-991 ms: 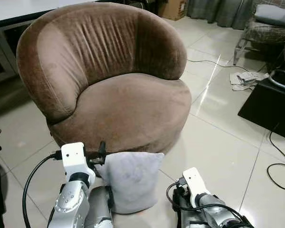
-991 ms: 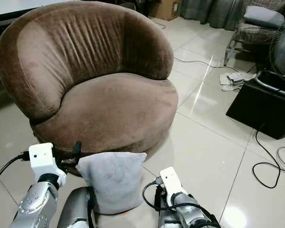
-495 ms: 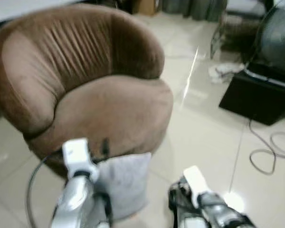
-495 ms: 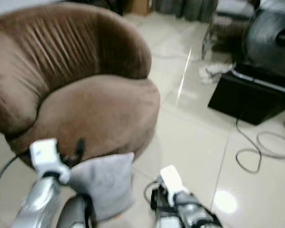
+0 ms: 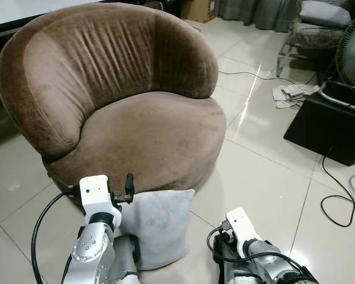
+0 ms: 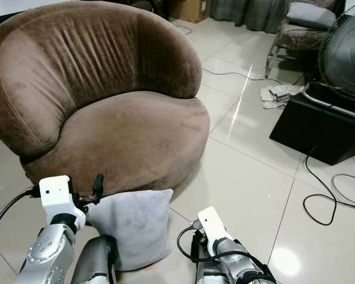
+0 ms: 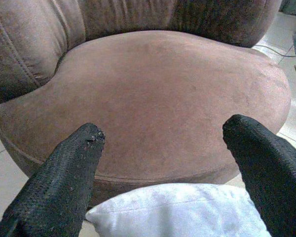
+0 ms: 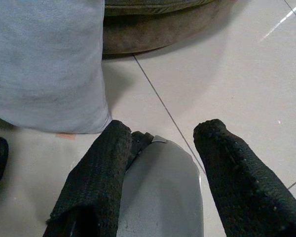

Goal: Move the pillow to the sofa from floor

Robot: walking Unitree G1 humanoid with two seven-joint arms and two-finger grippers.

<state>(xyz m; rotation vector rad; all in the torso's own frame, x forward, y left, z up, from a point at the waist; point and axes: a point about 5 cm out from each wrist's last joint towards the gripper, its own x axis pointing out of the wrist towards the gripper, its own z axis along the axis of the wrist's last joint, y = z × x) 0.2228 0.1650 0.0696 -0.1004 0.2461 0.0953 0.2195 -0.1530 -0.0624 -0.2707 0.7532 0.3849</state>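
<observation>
Left gripper (image 7: 160,148) spread wide above the grey pillow (image 5: 160,228), grasping nothing.
Right gripper (image 8: 163,163), fingers parted and empty, hangs low over the tiled floor (image 5: 266,171) beside the pillow, which stands on the floor against the brown sofa (image 5: 148,130) front.

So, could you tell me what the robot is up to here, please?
It is working on a grey pillow that stands on the tiled floor against the front of a brown round sofa. The left gripper is above the pillow with jaws open; the right gripper, also open, is low beside it. Neither holds it.
</observation>
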